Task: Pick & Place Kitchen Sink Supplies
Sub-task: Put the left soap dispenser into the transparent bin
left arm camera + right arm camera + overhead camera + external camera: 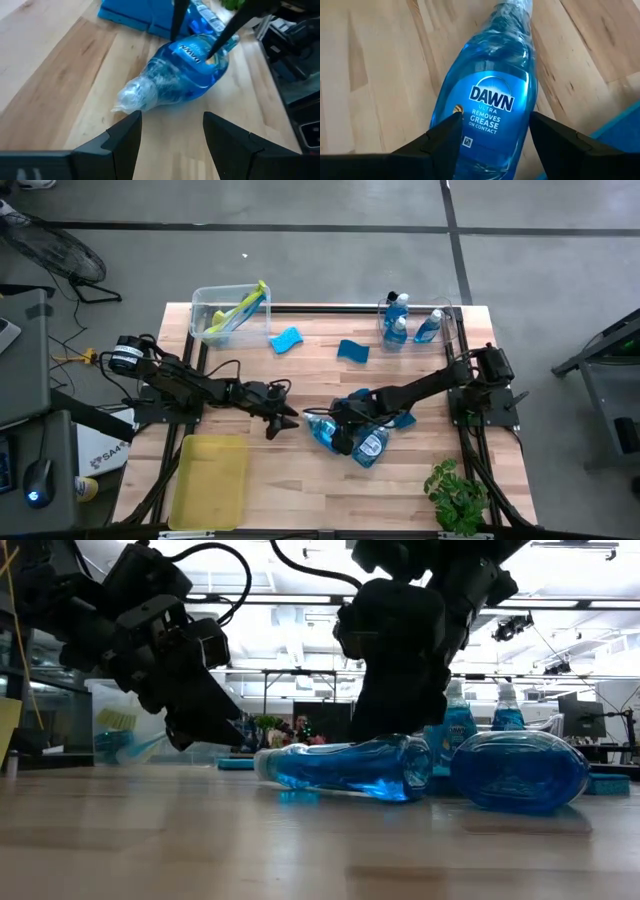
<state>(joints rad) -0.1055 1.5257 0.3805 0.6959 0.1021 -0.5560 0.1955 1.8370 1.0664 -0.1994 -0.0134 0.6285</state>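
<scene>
Soap bottle [322, 430] lies flat — cap toward open left gripper [283, 412]; right gripper [345, 423] straddles it, open.

Overhead, table-level, two wrist close-ups — shared bottle [322, 431].

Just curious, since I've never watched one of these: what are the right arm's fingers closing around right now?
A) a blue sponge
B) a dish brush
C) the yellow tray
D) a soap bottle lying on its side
D: the right gripper straddles a blue soap bottle lying flat on the table, one finger at each side.
</scene>
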